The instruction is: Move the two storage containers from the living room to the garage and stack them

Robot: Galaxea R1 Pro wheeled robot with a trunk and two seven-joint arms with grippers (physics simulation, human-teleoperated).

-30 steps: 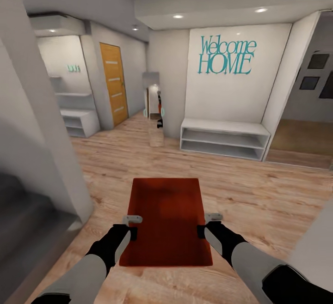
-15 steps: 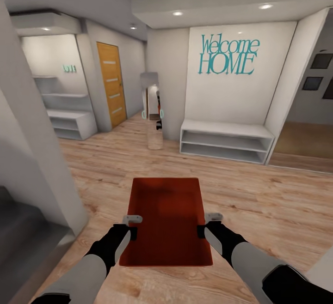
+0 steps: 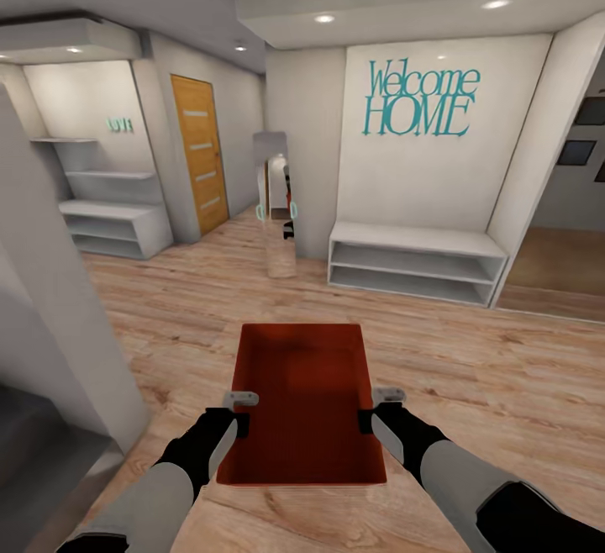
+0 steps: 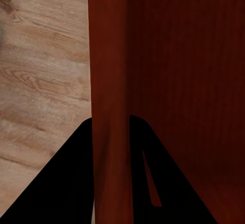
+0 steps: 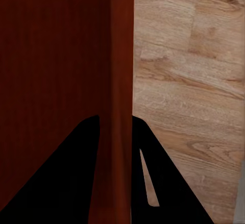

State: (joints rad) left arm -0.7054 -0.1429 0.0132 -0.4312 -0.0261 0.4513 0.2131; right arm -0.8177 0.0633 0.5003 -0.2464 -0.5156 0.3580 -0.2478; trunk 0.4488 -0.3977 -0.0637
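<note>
**Orange-red container carried between both arms in a wood-floored hallway**

In the head view, one storage container (image 3: 304, 402) sits at lower centre of the frame, open side up, held above the light wood plank floor (image 3: 470, 368). The left gripper (image 3: 242, 418) meets the container's left wall and the right gripper (image 3: 368, 417) meets its right wall, at about the same height in the frame.

In the left wrist view, the left gripper (image 4: 111, 132) has its two black fingers (image 4: 76, 183) clamped on the container's wall (image 4: 108, 81), one finger outside and one inside the bin. In the right wrist view, the right gripper (image 5: 116, 129) has its fingers (image 5: 71, 183) clamped the same way on the opposite wall (image 5: 121, 55), with plank floor (image 5: 194, 81) showing past it.

Beyond the container, at centre right of the frame, a white wall bears teal lettering "Welcome HOME" (image 3: 418, 103) above a low white open shelf unit (image 3: 416, 263). At upper left stands a honey-wood door (image 3: 200, 154) with pale horizontal strips, and further left a white shelving niche (image 3: 109, 208). A tall narrow mirror (image 3: 276, 204) leans near the middle of the frame. A grey wall edge (image 3: 59, 326) fills the left side.
</note>
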